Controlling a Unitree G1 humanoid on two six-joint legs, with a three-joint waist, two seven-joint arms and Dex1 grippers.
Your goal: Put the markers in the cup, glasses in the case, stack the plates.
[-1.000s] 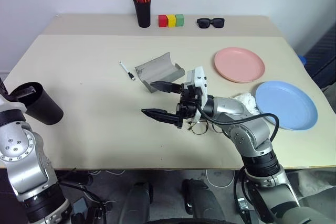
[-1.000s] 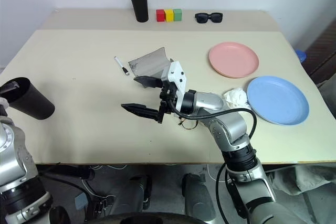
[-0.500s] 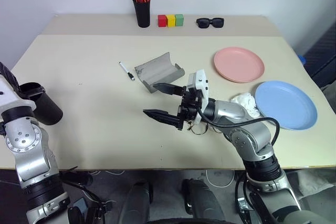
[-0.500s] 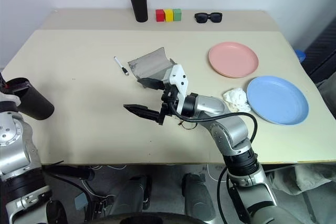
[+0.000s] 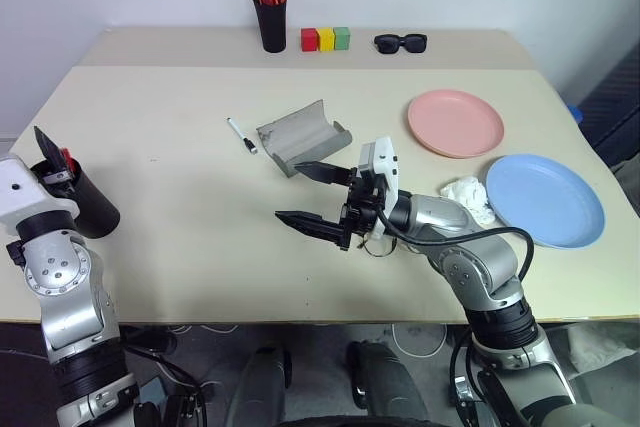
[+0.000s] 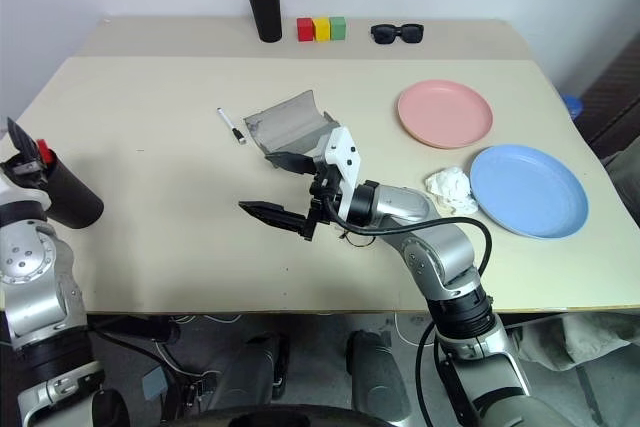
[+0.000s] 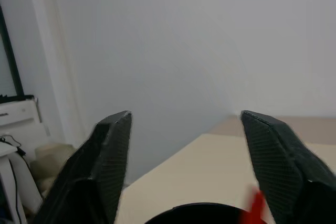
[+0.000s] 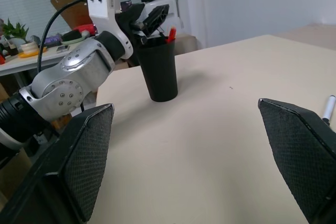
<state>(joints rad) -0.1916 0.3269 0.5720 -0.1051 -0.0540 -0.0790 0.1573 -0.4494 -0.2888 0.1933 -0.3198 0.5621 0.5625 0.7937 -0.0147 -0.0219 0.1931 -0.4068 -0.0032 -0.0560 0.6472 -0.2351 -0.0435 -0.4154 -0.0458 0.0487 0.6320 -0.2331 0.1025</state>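
Left eye view starts at the far left edge of the surface (image 5: 180, 197), where the black cup (image 5: 85, 202) stands upright with the red-orange marker (image 6: 42, 152) poking out of its mouth. The left gripper (image 7: 184, 156) sits right over the cup's rim, its jaws spread apart with nothing between them; the red tip of the marker shows just below one finger in the left wrist view.

Further right, near the middle of the surface, the short white marker (image 5: 241, 135) with the black cap lies flat. Just beside it on its right, the grey case (image 5: 303, 135) lies open, its curved lid facing up. At the back edge stand the narrow black pen holder (image 5: 272, 22) with orange-capped pens, then three small blocks (image 5: 326, 39) in red, yellow and green, then the black sunglasses (image 5: 401, 43).

In front of the case, the right gripper (image 5: 312, 195) hangs above the surface pointing left, jaws as wide as they go and holding nothing. The wire-framed glasses (image 5: 378, 244) lie on the surface under the right wrist, partly hidden by the arm.

To the right come a crumpled white tissue (image 5: 464, 194), the pink plate (image 5: 455, 123) and the blue plate (image 5: 545, 199), lying near each other, not stacked.
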